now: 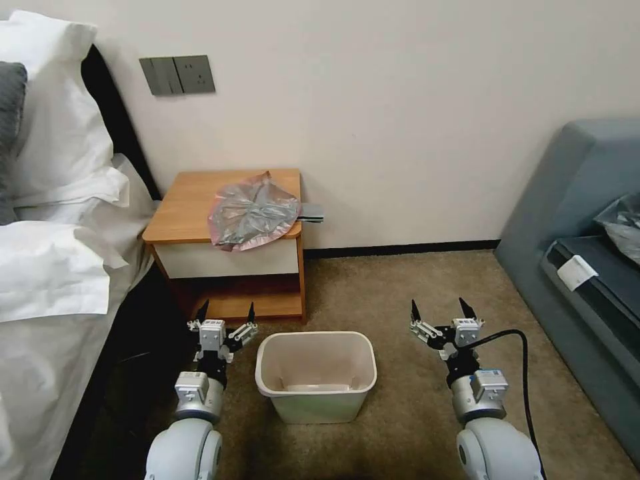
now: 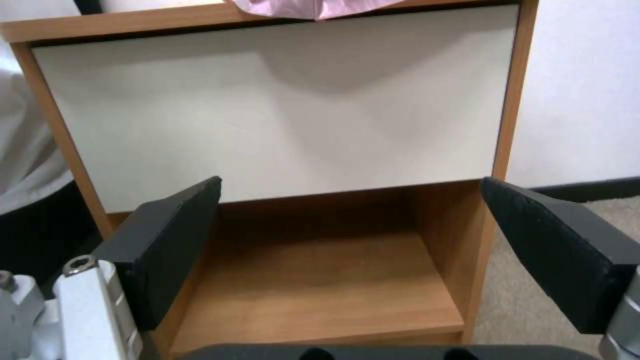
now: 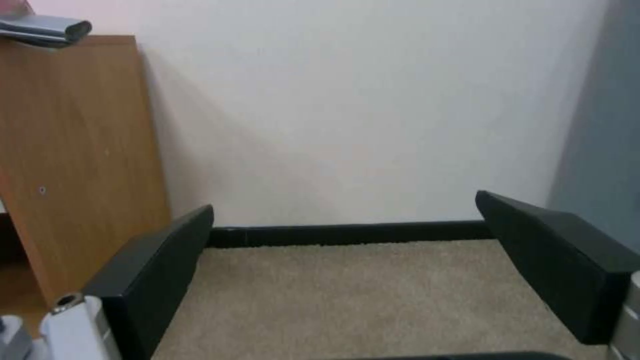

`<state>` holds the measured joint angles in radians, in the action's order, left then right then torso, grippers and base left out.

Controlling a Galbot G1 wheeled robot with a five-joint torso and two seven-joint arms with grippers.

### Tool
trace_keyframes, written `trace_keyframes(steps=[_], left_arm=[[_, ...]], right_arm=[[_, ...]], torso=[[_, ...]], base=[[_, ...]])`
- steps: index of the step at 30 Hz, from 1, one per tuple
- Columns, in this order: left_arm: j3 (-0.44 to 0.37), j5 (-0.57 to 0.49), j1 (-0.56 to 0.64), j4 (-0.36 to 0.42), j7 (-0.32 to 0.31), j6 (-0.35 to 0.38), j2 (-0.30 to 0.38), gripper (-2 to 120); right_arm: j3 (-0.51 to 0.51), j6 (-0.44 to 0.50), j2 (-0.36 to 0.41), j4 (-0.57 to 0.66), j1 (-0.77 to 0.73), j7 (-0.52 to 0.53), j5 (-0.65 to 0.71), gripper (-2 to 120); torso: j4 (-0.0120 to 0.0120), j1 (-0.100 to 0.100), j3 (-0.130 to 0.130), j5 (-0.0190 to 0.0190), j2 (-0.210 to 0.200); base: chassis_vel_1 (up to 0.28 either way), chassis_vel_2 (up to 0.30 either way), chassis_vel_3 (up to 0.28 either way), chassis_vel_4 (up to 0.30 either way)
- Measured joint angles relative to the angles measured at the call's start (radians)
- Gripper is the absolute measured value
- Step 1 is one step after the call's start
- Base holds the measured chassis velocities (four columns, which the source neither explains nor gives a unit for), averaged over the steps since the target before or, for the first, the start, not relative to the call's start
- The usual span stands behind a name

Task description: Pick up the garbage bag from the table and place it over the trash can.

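The garbage bag (image 1: 252, 212) lies crumpled on the right half of the table (image 1: 187, 207), silvery-grey with pinkish edges; its front edge hangs slightly over the white drawer front. A strip of its pink edge (image 2: 313, 7) shows above the drawer in the left wrist view. The cream-white trash can (image 1: 316, 375) stands on the carpet in front of the table, with nothing in it. My left gripper (image 1: 227, 315) is open, low beside the can's left, facing the table's lower shelf (image 2: 313, 295). On the can's right, my right gripper (image 1: 440, 311) hangs open over the carpet.
A bed with white linen (image 1: 53, 267) borders the table's left. A grey-blue sofa (image 1: 580, 267) stands at the right with a darker plastic bag (image 1: 623, 227) on it. A flat grey object (image 1: 312, 213) juts from the table's right side. Open carpet lies between can and sofa.
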<state>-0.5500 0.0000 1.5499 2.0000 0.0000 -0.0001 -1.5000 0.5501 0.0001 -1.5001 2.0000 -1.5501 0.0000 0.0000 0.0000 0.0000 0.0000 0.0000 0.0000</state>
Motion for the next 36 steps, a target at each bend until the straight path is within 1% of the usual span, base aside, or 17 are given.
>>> trace_keyframes(steps=[36], left_arm=[[-0.004, -0.004, 0.003, 0.0, 0.0, -0.001, 0.002, 97]], right_arm=[[-0.004, -0.001, 0.004, 0.01, -0.008, 0.002, 0.002, 100]], torso=[[-0.0001, 0.0, 0.0, 0.0001, 0.0]], base=[[0.0, 0.0, 0.0, 0.0]])
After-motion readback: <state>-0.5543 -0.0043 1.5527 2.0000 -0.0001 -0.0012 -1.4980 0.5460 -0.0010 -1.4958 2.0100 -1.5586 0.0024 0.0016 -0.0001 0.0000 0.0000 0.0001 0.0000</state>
